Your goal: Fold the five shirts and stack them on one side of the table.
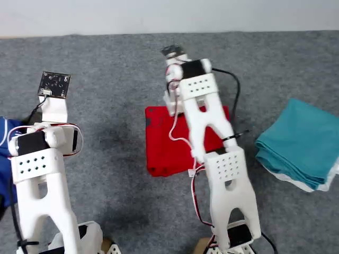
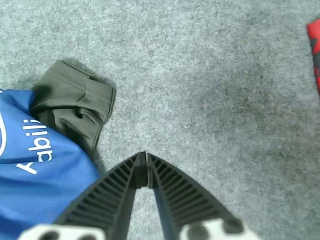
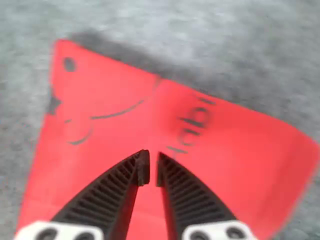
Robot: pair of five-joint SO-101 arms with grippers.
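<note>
A folded red shirt (image 1: pixel 164 151) lies mid-table, and the right arm (image 1: pixel 204 114) stretches over it. My right gripper (image 3: pixel 150 167) hangs just above the red shirt (image 3: pixel 100 110); its fingers stand almost together with nothing between them. To the right lies a stack of folded shirts, teal on top (image 1: pixel 302 140) and white at the bottom (image 1: pixel 296 182). My left gripper (image 2: pixel 146 162) is shut and empty over bare carpet. Close beside it lie a crumpled blue shirt (image 2: pixel 40 170) and a dark olive shirt (image 2: pixel 75 107). The blue shirt (image 1: pixel 4 153) sits at the table's left edge.
Grey carpet (image 1: pixel 116 79) covers the table. A strip of the red shirt (image 2: pixel 314 45) lies far off from the left gripper. Open carpet runs between the two arms and along the back, below a pale wall (image 1: pixel 159 16).
</note>
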